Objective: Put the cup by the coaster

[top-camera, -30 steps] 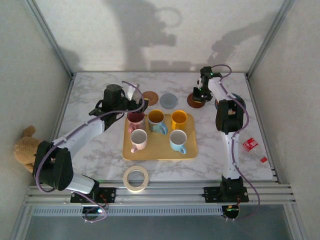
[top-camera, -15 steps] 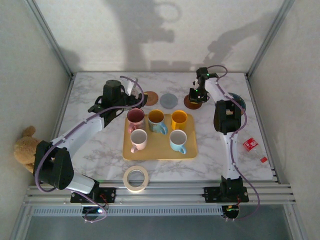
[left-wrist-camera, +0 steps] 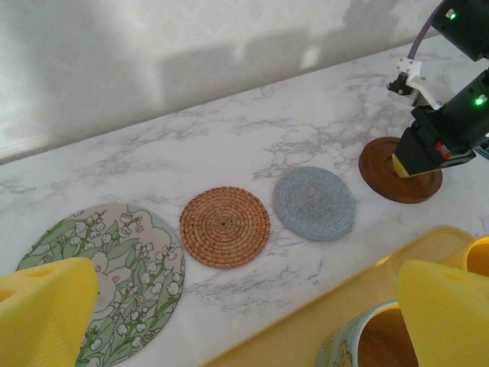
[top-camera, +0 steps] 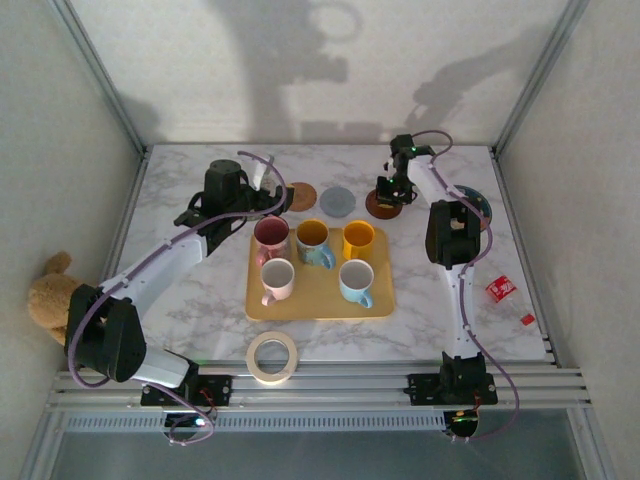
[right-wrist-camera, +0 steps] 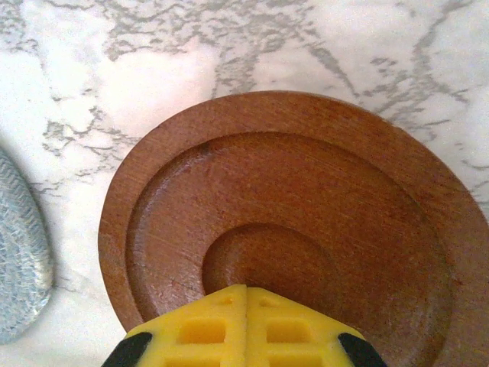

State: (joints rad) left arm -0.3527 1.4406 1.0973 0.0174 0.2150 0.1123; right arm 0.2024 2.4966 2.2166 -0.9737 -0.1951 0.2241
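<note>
One wooden coaster (right-wrist-camera: 306, 191) lies under the right end effector (right-wrist-camera: 246, 297), its fingers (right-wrist-camera: 197, 333) pressed together.

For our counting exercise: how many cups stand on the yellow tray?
5. Back row, left to right: pink cup, blue-handled cup, yellow cup. Front row: white cup left, pale blue cup right. None looks hidden.

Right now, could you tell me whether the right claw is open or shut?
Shut: the right claw shows its yellow fingertips meeting, no gap, over the brown coaster.
</note>
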